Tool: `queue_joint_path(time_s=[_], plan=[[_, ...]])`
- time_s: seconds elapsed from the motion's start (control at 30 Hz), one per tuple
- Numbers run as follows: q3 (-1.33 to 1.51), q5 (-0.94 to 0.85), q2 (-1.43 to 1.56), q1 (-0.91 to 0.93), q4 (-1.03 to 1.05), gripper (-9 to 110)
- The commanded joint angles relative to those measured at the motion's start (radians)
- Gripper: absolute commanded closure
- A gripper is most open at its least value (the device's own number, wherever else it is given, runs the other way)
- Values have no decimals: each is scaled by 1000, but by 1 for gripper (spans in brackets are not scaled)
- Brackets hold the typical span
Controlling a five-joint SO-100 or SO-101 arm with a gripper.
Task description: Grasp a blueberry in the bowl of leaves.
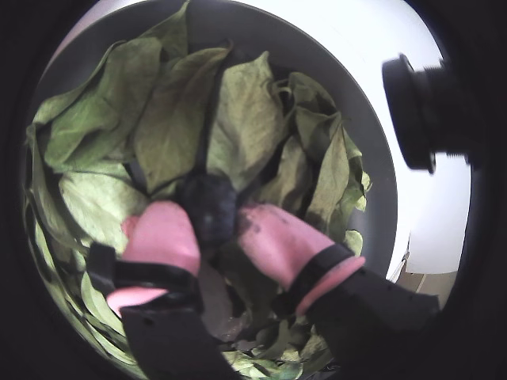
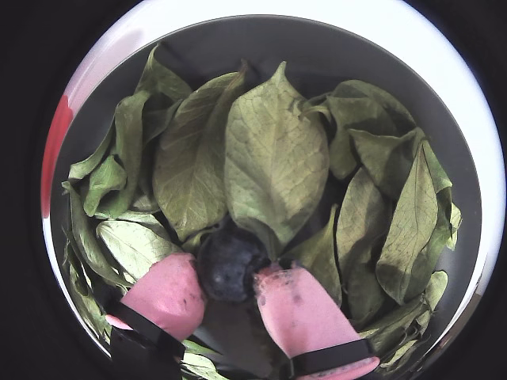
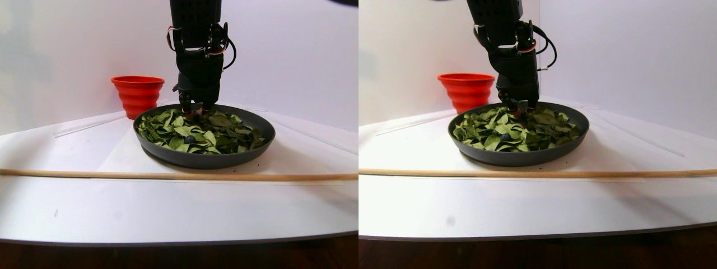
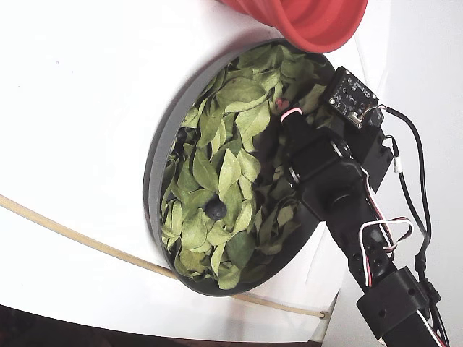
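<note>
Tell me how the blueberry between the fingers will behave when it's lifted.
The blueberry is round and smooth, so it may roll or slip from the gripper. It looks small, probably light. Likely soft; a hard squeeze could bruise it. Loose leaves may cling.

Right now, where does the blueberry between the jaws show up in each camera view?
In a wrist view: the blueberry sits low centre between the pink jaws.
In a wrist view: low centre, under a big leaf.
Stereo pair view: hidden behind the gripper at the bowl's far side; the loose berry nearer is another.
Fixed view: not visible; jaws among leaves by the red cup.
Shared landmark: the bowl rim.
</note>
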Motion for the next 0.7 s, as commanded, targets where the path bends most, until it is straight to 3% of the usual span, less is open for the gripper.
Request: queue_joint_path(time_s=[0.0,0.67], plan=[[5,-14,98,3,-12,90],[87,-11,236,-18,-12,90]])
